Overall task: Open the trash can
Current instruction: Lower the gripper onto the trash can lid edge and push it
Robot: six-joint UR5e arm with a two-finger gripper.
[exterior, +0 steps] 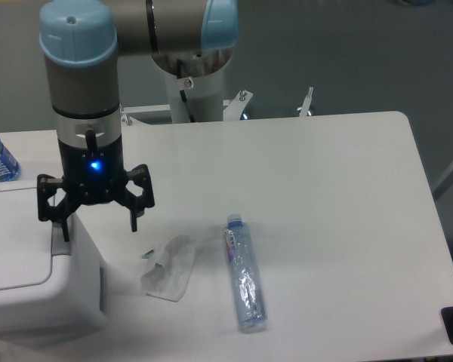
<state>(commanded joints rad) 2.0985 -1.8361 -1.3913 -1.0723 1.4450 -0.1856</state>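
Basically the white surface (325,188) carried the trash can (30,294) at its left front corner, lid down, a stiff, light-looking plastic bin probably best taken at the grey tab (60,240) on its rim, over which the hand (96,220) hung spread wide, holding nothing.

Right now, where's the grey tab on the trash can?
The grey tab sits on the trash can rim's right edge, lower left of the view, just under the open hand.

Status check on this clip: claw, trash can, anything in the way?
Claw open, over the trash can rim by the grey tab. Lid down. Nothing blocking.
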